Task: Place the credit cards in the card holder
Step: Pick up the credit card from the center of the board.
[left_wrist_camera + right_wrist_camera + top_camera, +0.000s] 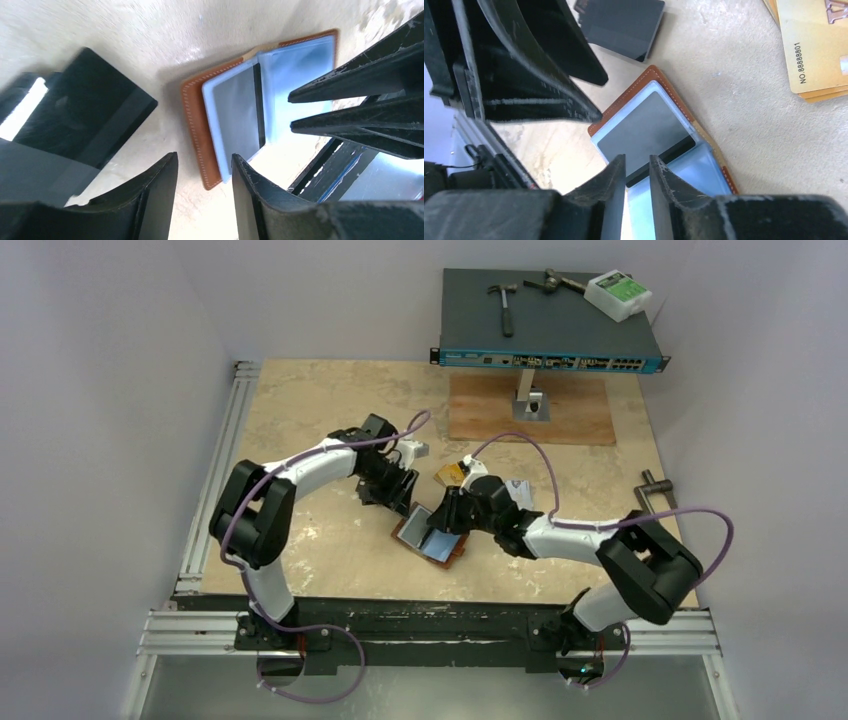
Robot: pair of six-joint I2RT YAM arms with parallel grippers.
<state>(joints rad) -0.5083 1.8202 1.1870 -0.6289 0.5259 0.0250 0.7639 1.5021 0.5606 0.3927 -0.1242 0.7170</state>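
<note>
The card holder lies open on the table, a brown rim around light blue sleeves, with a dark card tucked into one sleeve. The right gripper hangs over that card's striped end, its jaws a narrow gap apart. To the left are the left gripper and a black card; gold cards lie on the far side.

Card holder: tan-brown leather, pale stitching along edge, light blue sleeves inside. Card in sleeve: silvery grey, dark stripe at one end. Loose card: glossy black. Stacked cards: gold-orange, black digits. Table: beige, marbled. Arms: white, black joints. Cables: purple.
</note>
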